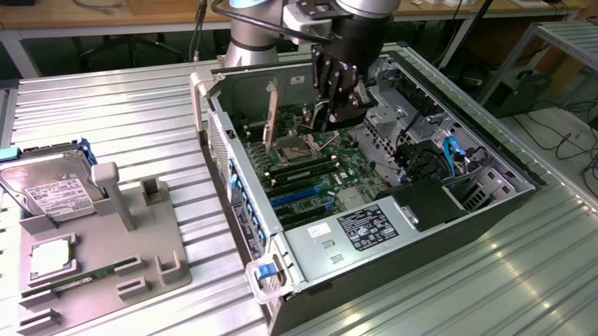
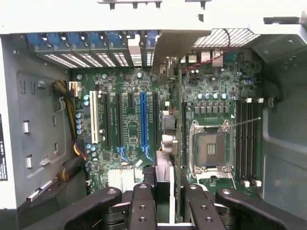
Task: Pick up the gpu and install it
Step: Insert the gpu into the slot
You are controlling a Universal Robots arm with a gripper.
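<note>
Am holding the gpu (image 2: 163,167) pinched edge-down in my end effector (image 2: 167,205). Long axis is running parallel to the blue slot (image 2: 143,120), just beside it, with the bracket (image 1: 273,119) end pointing away from me.

Open PC case (image 1: 252,87) w/ mobo (image 1: 351,171); HDD (image 1: 47,185), CPU (image 1: 52,255), RAM (image 1: 89,276) on gray fixture (image 1: 140,245).

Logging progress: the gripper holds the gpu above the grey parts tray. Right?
No. The gripper holds the gpu inside the open case, above the motherboard, not above the tray. The exterior view shows it.
</note>
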